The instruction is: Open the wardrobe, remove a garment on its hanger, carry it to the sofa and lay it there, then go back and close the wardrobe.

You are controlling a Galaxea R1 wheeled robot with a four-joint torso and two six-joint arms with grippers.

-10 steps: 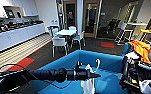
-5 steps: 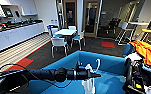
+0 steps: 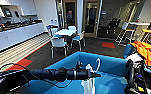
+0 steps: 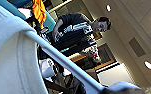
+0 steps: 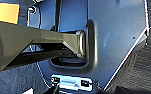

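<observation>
Hovering over the sofa (image 3: pixel 108 63), the left gripper (image 3: pixel 97 75) is clamped on the hanger (image 3: pixel 98 65), shirt (image 3: pixel 88 83) dangling, so I'd lower slowly and spread it flat.

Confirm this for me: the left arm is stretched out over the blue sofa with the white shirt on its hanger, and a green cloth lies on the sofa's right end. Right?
Not quite. The cloth on the right end of the sofa is orange, not green, as the head view shows. The rest holds: the left arm reaches out over the blue sofa, with the white shirt hanging below it on its hanger.
</observation>
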